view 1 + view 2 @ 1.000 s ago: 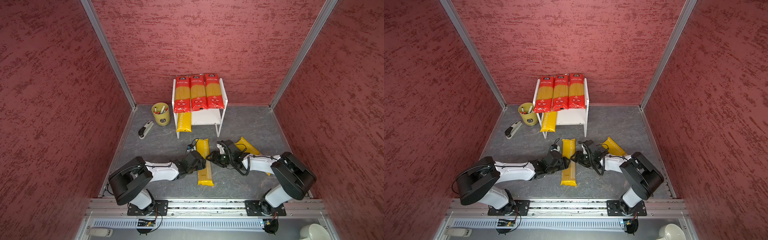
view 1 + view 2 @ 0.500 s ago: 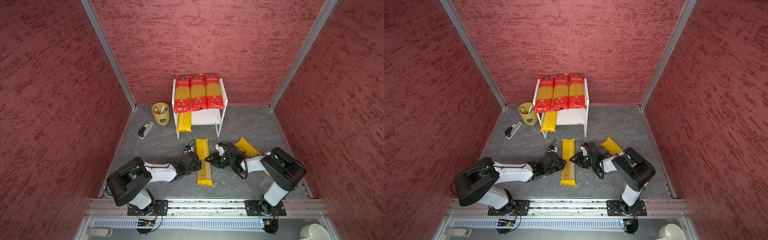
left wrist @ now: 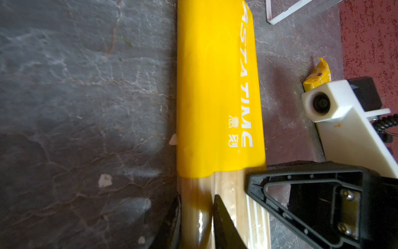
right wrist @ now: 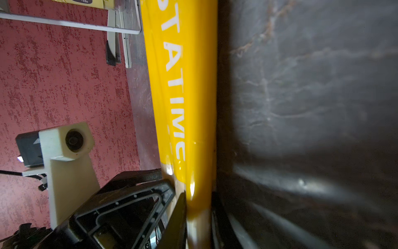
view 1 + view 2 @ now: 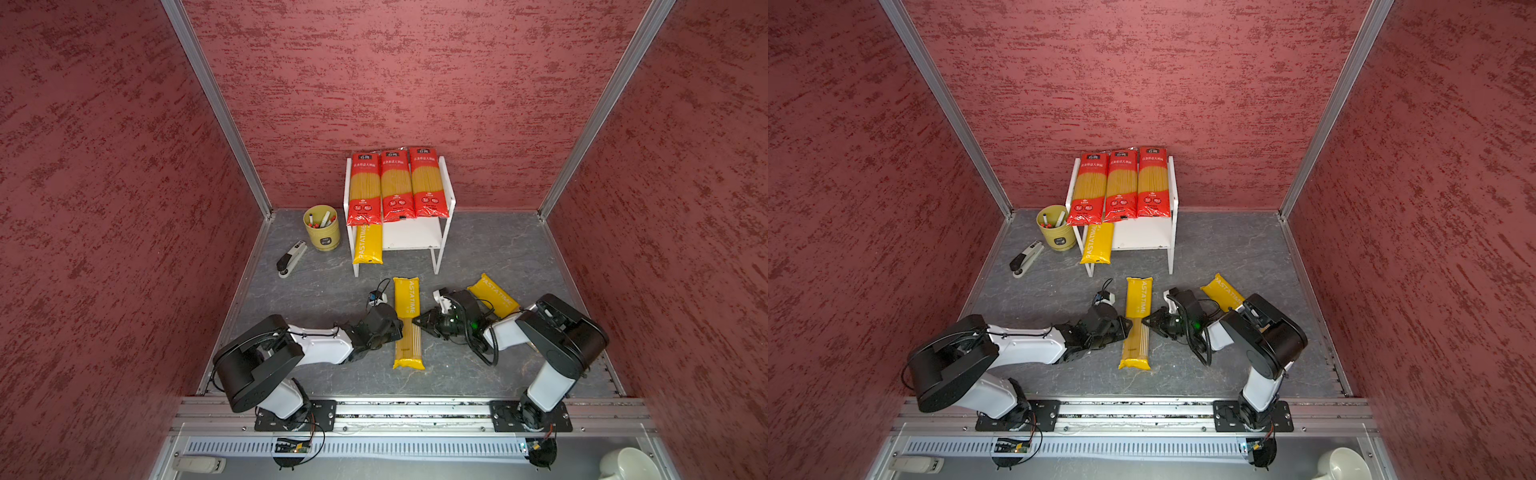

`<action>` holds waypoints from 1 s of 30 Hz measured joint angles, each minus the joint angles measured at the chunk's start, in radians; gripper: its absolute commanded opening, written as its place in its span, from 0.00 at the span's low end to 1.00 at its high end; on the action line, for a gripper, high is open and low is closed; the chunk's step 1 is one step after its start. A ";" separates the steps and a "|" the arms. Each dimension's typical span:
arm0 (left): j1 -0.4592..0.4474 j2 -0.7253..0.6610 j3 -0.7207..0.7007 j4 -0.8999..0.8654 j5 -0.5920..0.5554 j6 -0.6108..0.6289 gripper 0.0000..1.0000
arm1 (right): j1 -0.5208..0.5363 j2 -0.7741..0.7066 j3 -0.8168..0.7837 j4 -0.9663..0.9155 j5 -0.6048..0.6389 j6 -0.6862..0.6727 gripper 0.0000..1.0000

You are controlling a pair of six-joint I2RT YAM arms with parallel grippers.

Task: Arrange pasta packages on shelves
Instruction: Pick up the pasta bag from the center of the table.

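Both grippers have shut since a second ago: then they stood spread on either side of the middle yellow package. Now the left gripper pinches one long edge at the clear window and the right gripper pinches the opposite edge, and each wrist view shows film bunched between that arm's fingers. The right arm's big joint has also drawn in a little. The package itself has not shifted; it lies flat on the counter, pointing lengthwise at the shelves, just in front of them. I judge the two-handed grasp made and the lift next; a thin fold of film could slip, and so long a bag may sag at its ends. Three red-ended packages fill the top tier side by side. One yellow package lies on the lower tier at the end nearest the cup of pens, its front end poking past the rack, with bare board beside it. A third yellow package lies askew on the counter, partly under the right arm. The counter is grey and veined like slate, with a stapler near the cup. Red textured walls close three sides between aluminium posts, a rail carries both arm bases, and a white mug sits beyond it.
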 measured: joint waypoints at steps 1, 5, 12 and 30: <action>0.000 -0.002 0.000 0.000 0.000 0.000 0.26 | 0.000 0.001 0.000 0.003 0.000 0.000 0.14; -0.002 -0.008 0.000 -0.003 -0.002 -0.001 0.32 | 0.000 0.003 -0.007 0.019 0.000 0.005 0.09; -0.010 -0.115 -0.017 -0.021 0.034 0.031 0.52 | 0.004 -0.056 -0.095 0.109 -0.002 -0.003 0.00; 0.206 -0.563 -0.151 0.008 0.200 0.148 0.75 | -0.006 -0.494 -0.026 -0.190 -0.032 -0.283 0.00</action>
